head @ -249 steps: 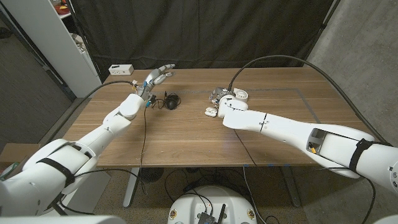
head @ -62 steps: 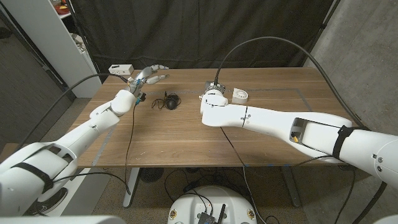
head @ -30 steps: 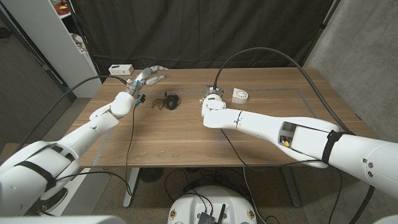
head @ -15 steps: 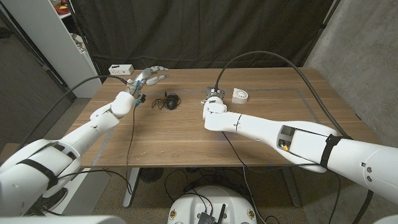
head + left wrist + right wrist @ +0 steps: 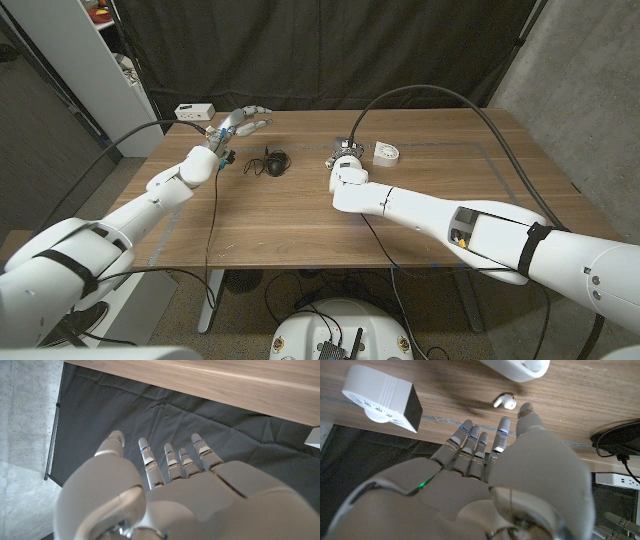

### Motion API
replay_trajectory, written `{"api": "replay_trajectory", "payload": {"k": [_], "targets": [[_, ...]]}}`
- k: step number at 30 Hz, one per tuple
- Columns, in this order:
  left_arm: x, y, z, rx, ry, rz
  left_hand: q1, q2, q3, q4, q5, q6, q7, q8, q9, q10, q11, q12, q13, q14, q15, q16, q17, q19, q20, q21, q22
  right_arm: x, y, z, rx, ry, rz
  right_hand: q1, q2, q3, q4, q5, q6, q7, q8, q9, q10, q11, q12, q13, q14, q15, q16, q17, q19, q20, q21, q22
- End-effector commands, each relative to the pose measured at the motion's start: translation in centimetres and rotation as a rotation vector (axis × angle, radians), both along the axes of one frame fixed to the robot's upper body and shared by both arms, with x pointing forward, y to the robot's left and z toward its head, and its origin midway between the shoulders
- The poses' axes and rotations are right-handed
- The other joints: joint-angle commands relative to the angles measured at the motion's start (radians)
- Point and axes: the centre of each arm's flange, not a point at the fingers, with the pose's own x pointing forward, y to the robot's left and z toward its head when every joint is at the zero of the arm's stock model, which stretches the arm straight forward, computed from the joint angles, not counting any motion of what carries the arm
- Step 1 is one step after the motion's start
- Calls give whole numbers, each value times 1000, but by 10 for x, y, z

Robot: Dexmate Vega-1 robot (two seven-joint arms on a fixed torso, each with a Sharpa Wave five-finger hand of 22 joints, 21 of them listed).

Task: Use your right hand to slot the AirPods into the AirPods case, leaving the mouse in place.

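One AirPod (image 5: pixel 507 402) lay loose on the bench (image 5: pixel 300 215), just beyond your right hand (image 5: pixel 485 455), not yet slotted. The white body nearest it looked like the AirPods case (image 5: pixel 516 367), though only its edge showed. Your right hand hovered with its fingers (image 5: pixel 501 435) extended and apart, gripping nothing. The round white object (image 5: pixel 386 154) sat just right of that hand. The mouse (image 5: pixel 276 160) remained left of it, untouched. Your left hand (image 5: pixel 240 122) was spread and empty at the far left. Judged: pickup and insertion both left to do.
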Motion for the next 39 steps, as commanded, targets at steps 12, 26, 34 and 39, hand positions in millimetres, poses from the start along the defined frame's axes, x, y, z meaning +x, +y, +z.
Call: {"api": "replay_trajectory", "payload": {"k": [12, 26, 34, 39], "targets": [[7, -4, 3, 17, 22, 1, 5, 21, -9, -2, -11, 8, 2, -11, 1, 5, 1, -1, 1, 10, -33, -3, 2, 9, 0, -5, 2, 8, -8, -15, -8, 101, -40, 22, -7, 5, -6, 2, -3, 8, 8, 14, -9, -7, -2, 7, -16, -87, -2, 3, -9, 6, 5, 3], [7, -5, 0, 8, 27, 12, 5, 25, -14, -2, -15, 7, 0, -14, 1, 5, 1, -2, 1, 9, -33, -4, 2, 9, 1, -5, 2, 11, -16, -23, 16, 59, -15, 50, 15, 18, -5, 0, 79, -18, 49, 41, 54, -30, 26, 15, 30, -125, 25, 9, 18, -21, 19, 5], [9, -6, -1, 6, 23, 0, 5, 27, -18, -2, -19, 11, 0, -13, 1, 7, -1, -1, 2, 10, -36, -3, 3, 10, 0, -6, 2, 5, -20, -20, 40, 4, 9, 74, 30, 28, -9, -1, 129, -27, 81, 66, 101, -54, 44, 22, 68, -150, 47, 14, 35, -31, 27, 7], [11, -4, 0, 1, 19, 1, 5, 29, -23, -3, -22, 15, -4, -13, 1, 9, -3, -1, 2, 11, -37, -3, 3, 11, -2, -6, 2, -6, -25, -17, 66, -26, 46, 84, 31, 32, -11, -2, 141, -41, 92, 78, 116, -79, 49, 25, 77, -160, 46, 11, 28, -23, 25, 7]]}}
